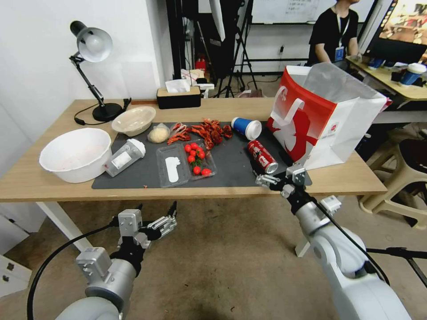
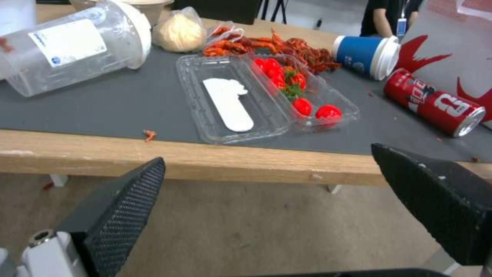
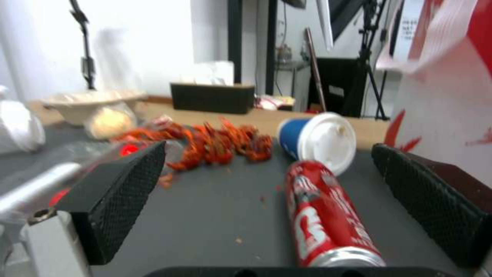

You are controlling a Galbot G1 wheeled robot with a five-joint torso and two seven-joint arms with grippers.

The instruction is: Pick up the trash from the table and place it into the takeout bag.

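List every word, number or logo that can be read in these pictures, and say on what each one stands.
No text can be read in full.
Red soda can: large white letters, not legible as a word.
Clear bottle: white label, print too small.
Blue paper cup: small white print, too blurred.
Takeout bag: small red logo, too small to read.

White wall [image 1: 35, 66], brown floor [image 1: 222, 258], desk lamp [image 1: 91, 44], beige stool [image 1: 400, 178]
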